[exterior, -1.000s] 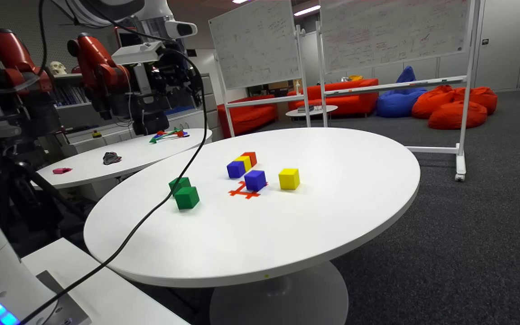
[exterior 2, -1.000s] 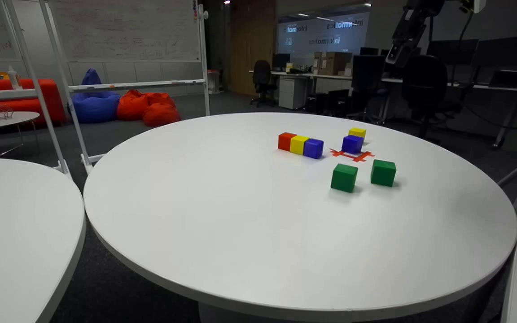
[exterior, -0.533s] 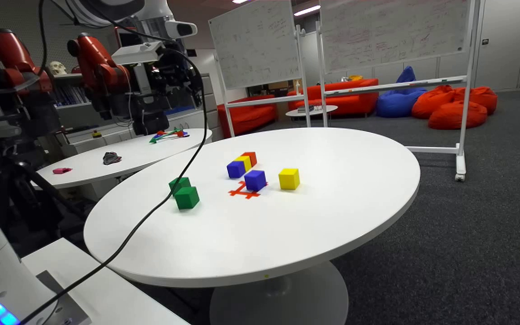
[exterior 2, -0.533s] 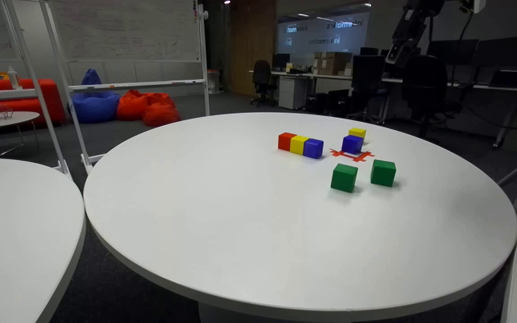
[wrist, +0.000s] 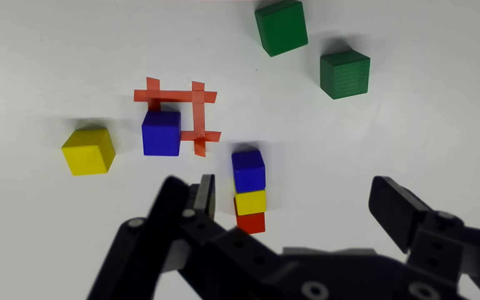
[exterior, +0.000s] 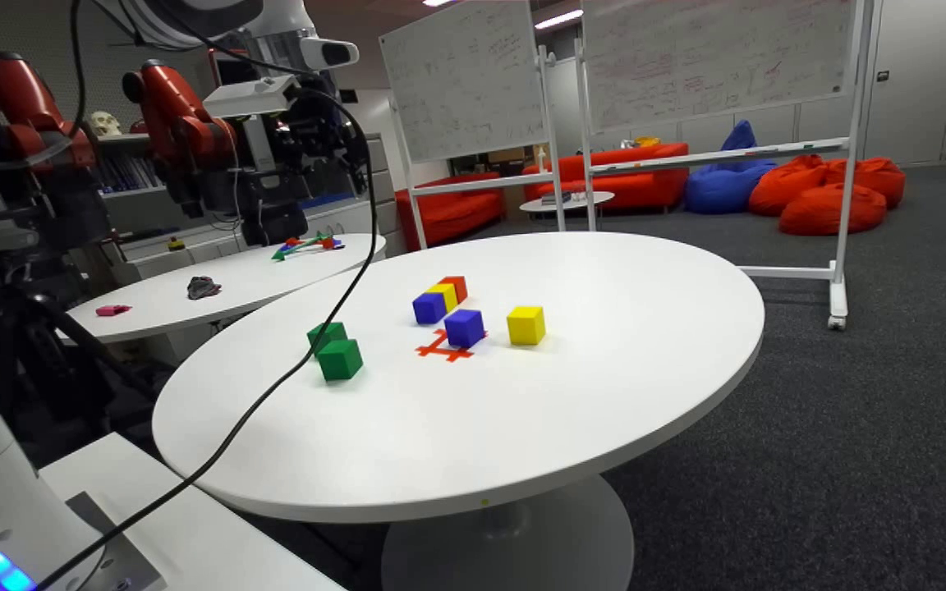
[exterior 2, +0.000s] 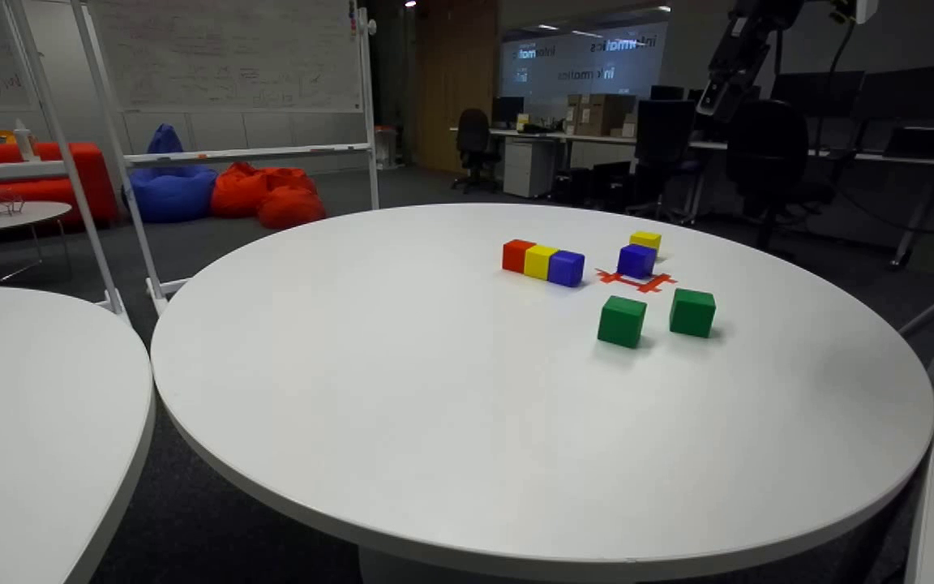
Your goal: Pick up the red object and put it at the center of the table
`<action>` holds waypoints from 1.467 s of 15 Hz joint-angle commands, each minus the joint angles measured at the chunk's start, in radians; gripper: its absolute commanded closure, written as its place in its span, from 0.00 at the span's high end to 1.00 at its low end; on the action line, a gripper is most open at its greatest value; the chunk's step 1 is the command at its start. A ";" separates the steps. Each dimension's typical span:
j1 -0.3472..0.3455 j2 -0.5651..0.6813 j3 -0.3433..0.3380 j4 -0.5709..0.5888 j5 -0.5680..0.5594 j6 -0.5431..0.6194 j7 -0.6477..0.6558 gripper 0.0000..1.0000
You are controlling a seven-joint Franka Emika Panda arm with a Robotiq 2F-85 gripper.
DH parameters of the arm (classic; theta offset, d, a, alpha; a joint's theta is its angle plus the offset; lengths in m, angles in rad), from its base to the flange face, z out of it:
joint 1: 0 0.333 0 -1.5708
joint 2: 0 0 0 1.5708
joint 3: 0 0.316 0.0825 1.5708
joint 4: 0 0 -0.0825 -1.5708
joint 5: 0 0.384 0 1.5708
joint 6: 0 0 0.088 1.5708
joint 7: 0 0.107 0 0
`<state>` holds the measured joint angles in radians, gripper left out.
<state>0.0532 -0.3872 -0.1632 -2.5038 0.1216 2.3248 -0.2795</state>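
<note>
1. The fingers [wrist: 394, 210] are spread wide with nothing between them, hanging well above the red cube [wrist: 251, 224]. Down the wrist view I see that cube within the gap, much closer to the finger at that view's left than to its mate. My guess is that the coming move turns on this: a sideways correction, then a long descent.

2. The round white desk [exterior 2: 434, 405] carries the cubes, the red one included.

3. The robot arm [exterior: 280, 20] arches high from its base [exterior: 1, 484], fingers aimed downward; part of it runs out of sight in both exterior views.

4. A red tape outline [wrist: 198, 116] lies flat, with a lone blue cube [wrist: 161, 139] standing over one corner. Whether it marks the centre, I can't tell.

5. In the row of three cubes, the end blue cube [wrist: 250, 180] adjoins the middle yellow cube [wrist: 251, 203], then comes the red. The row's long axis runs across the fingers' closing line, so the red cube's two sides look graspable.

6. The red cube sits at the end away from the robot's base, appearing to touch only the yellow, not yet picked up.
</note>
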 commanded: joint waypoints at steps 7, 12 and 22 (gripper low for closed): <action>-0.007 0.030 0.023 0.023 0.010 0.011 -0.013 1.00; 0.018 0.098 0.033 0.084 0.024 0.041 -0.051 1.00; 0.028 0.186 0.075 0.229 0.012 0.086 -0.109 1.00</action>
<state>0.0885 -0.2197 -0.1009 -2.3171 0.1224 2.4070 -0.3547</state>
